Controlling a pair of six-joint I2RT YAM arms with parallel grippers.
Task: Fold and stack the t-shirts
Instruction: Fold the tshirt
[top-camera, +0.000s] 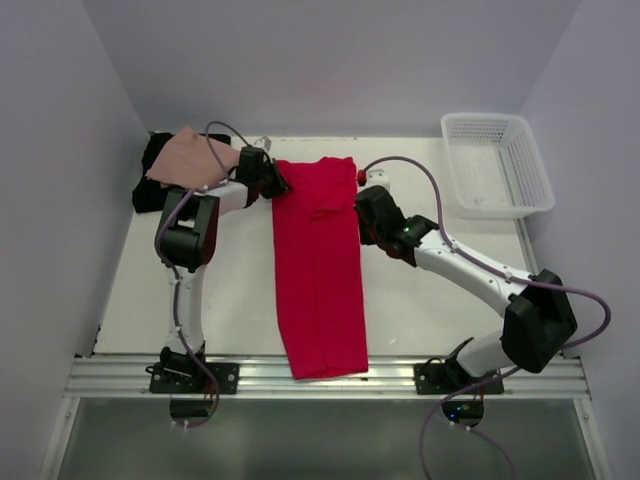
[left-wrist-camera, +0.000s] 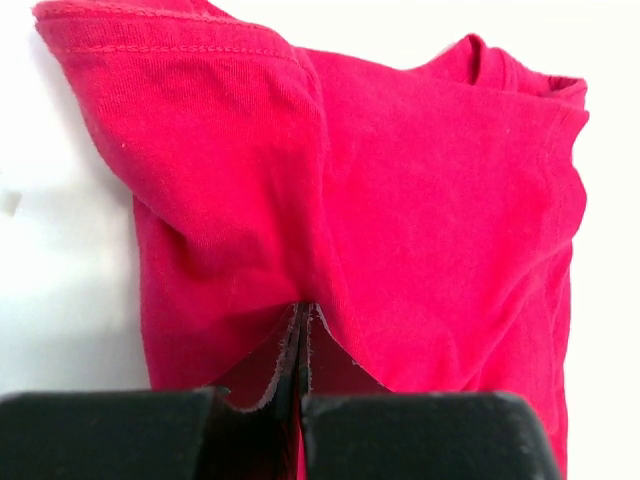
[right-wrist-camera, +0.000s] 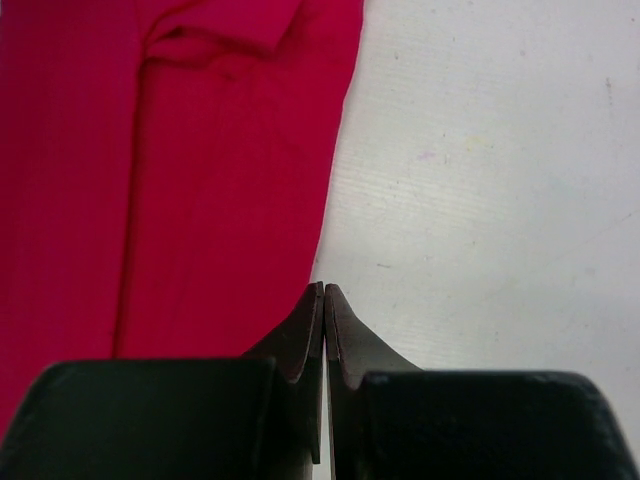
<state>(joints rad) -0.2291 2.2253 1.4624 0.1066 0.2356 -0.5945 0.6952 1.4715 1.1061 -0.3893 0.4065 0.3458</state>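
Far upper left of the overhead frame: black t-shirt (top-camera: 148, 180) bunched on the desk (top-camera: 440, 300), half covered by the salmon-pink t-shirt (top-camera: 190, 158) lying on top. Just right of that pile: left pincer (top-camera: 276, 184), clenched, tips sunk in a pucker at the upper left corner of the red t-shirt (top-camera: 318, 270); cannot tell whether any cloth sits between the jaws. Centre of the frame: that red shirt folded lengthwise into a long strip, collar end toward the top, hem reaching the metal rail (top-camera: 330, 378) at the bottom. At the strip's right edge, upper part: right pincer (top-camera: 362, 214), clenched too, tips raised well above the very border of cloth and bare desk, grasping nothing visible. Upper right corner: white lattice basket (top-camera: 498, 165), well apart from the shirts.
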